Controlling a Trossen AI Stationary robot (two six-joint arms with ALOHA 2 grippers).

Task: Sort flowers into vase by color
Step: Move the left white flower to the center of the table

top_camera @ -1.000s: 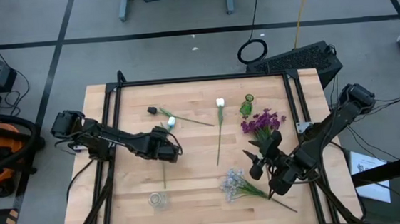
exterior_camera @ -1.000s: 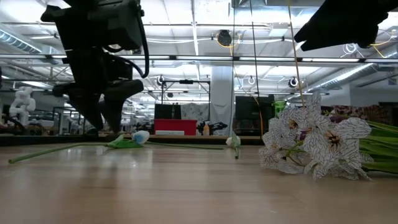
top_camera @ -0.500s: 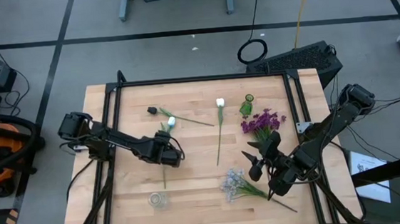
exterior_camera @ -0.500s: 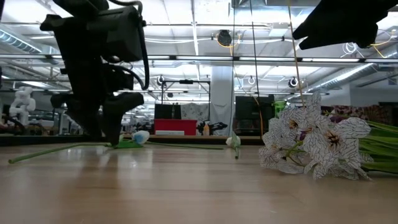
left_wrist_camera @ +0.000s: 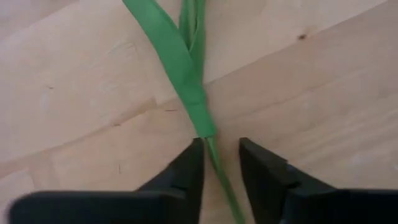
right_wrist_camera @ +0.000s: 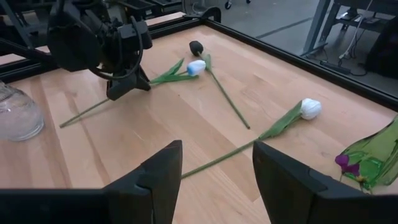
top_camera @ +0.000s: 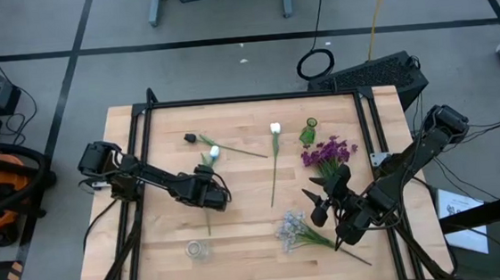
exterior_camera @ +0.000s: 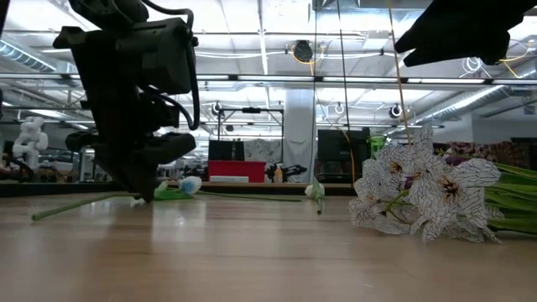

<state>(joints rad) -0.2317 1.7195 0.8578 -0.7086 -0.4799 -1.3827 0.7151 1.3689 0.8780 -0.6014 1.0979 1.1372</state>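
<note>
Two arms show in the high view: the left hand (top_camera: 207,191) sits low over the stem (top_camera: 208,217) of a white tulip (top_camera: 214,151) on the left half of the desk (top_camera: 249,238), having crept a little toward mid-desk and dropped since a second ago. The right hand (top_camera: 319,204) waits near the right edge between the purple flowers (top_camera: 325,153) and the pale sprig (top_camera: 291,230). A second tulip (top_camera: 275,128) lies mid-desk, a green vase (top_camera: 308,134) stands beyond the purple bunch, and a clear vase (top_camera: 195,248) stands near the front edge, so no flower is sorted yet. In the low view the left hand (exterior_camera: 144,186) has come down until its tips touch the desk at the stem (exterior_camera: 80,205), whose free end has shifted slightly. In the left wrist view the fingers (left_wrist_camera: 193,171) have narrowed to a small gap with the thin stem (left_wrist_camera: 217,174) running between them, just below the leaf (left_wrist_camera: 177,62); I judge the grasp is closing, though firm contact cannot be told. In the right wrist view the right hand's fingers (right_wrist_camera: 163,174) stand well apart, gripping nothing, looking across at the left hand (right_wrist_camera: 127,84), both tulips (right_wrist_camera: 310,108) and the clear vase (right_wrist_camera: 17,115). No brand, label or writing is legible in any view.
</note>
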